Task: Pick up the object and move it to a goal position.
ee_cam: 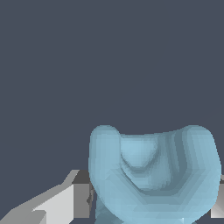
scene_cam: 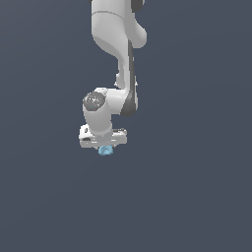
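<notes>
Exterior view first: my arm (scene_cam: 118,54) comes down from the upper edge of the picture, white with dark joints, and bends at the wrist so that my tool (scene_cam: 104,147) points downward. Right under the tool's white body sits the object (scene_cam: 104,151), a small light-blue lump, much smaller than the tool itself. It touches the underside of the tool and juts out below it. Around it I see only a flat, dark blue-grey backdrop; I cannot tell whether any surface lies beneath the object or whether it hangs free.

From the wrist view the object (ee_cam: 153,175) fills most of the lower part of the picture. It is roundish and lumpy, with two blunt knobs standing up at either side and a shallow hollow with a small bulge between them. One grey-white finger (ee_cam: 65,201) of my tool lies against one flank of the object, and a sliver of the other finger (ee_cam: 218,201) shows at the opposite flank by the picture's edge. So my tool pinches the object between its two fingers, each one pressed to a side of the lump.
</notes>
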### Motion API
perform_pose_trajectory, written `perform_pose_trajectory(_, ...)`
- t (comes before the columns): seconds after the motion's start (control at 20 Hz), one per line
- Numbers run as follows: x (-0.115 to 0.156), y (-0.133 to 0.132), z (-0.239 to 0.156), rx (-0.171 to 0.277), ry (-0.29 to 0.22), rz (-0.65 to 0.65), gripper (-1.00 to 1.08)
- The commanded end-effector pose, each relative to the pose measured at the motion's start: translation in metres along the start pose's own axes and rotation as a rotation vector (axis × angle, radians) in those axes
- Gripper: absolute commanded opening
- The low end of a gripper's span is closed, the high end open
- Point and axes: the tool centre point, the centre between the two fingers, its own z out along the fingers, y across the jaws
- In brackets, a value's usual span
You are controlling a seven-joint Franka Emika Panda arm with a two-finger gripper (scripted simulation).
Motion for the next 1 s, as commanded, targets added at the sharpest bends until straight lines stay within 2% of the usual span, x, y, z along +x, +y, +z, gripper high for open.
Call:
perform_pose_trajectory(0.0,0.013,0.009,-0.008,0.0,0.0,0.0,-1.0)
perform_pose_trajectory(0.95,0.097,0.063,-0.052,0.0,-0.001,0.0,-1.0)
